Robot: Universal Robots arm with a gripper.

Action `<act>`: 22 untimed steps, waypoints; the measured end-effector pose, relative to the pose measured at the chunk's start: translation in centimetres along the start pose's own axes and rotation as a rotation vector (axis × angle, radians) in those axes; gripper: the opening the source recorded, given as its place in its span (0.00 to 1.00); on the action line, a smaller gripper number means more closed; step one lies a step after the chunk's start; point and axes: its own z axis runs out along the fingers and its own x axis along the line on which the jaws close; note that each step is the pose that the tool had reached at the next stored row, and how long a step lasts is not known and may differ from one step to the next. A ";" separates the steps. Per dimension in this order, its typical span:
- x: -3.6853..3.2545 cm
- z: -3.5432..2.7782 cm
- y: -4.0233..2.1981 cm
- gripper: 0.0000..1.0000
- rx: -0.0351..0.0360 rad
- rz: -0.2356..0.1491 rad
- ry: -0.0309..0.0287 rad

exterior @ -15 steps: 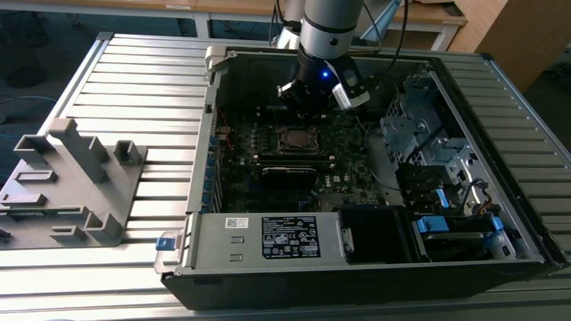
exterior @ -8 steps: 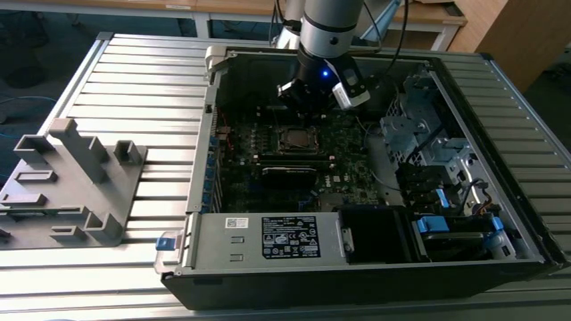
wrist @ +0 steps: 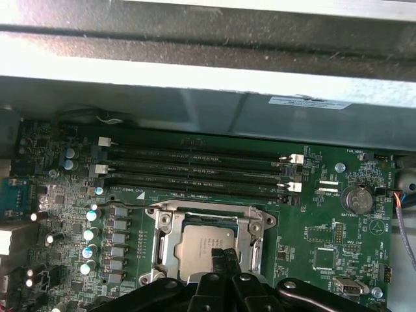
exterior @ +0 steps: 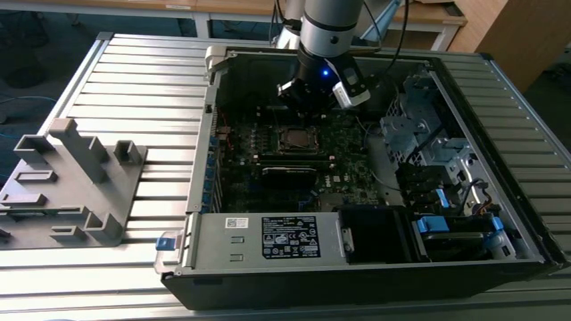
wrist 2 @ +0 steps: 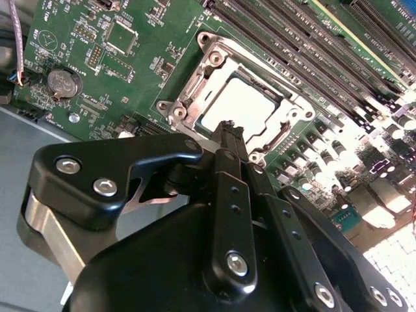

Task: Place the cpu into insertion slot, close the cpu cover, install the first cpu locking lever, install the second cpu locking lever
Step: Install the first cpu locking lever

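Slatted grey table (exterior: 125,73) bearing open computer case (exterior: 267,235), grey fixture (exterior: 71,180) at 9 o'clock of it in exterior view. Cpu (wrist: 195,250) seated in insertion slot (exterior: 282,138), cpu cover (wrist: 164,242) lying flat around it. Gripper (wrist: 221,259) (wrist 2: 227,129) clenched on nothing, fingertips just over cpu in both wrist views.

cpu (wrist: 192,253) edge behind gripper (wrist: 221,255) (in both wrist views), gripper body cropped
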 end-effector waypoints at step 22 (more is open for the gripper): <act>0.92 -0.46 0.09 0.11 0.0002 0.000 -0.0019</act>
